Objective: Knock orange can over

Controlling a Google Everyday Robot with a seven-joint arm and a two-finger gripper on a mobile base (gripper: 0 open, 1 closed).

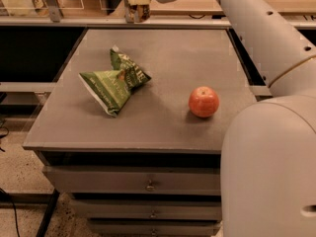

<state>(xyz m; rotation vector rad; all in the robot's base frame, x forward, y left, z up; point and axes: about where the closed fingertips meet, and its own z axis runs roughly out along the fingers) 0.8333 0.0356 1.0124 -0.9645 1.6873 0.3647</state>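
Note:
The orange can shows only as a small orange-brown shape at the far edge of the table, mostly hidden by my gripper. My gripper hangs down over it at the top of the camera view, right at the can; it holds the can between its fingers. My white arm reaches in from the right across the table's far right corner. The can stands upright as far as can be seen.
A crumpled green chip bag lies left of centre on the grey table. A red-orange apple sits right of centre. My arm's large white body fills the lower right. Drawers sit below the table's front edge.

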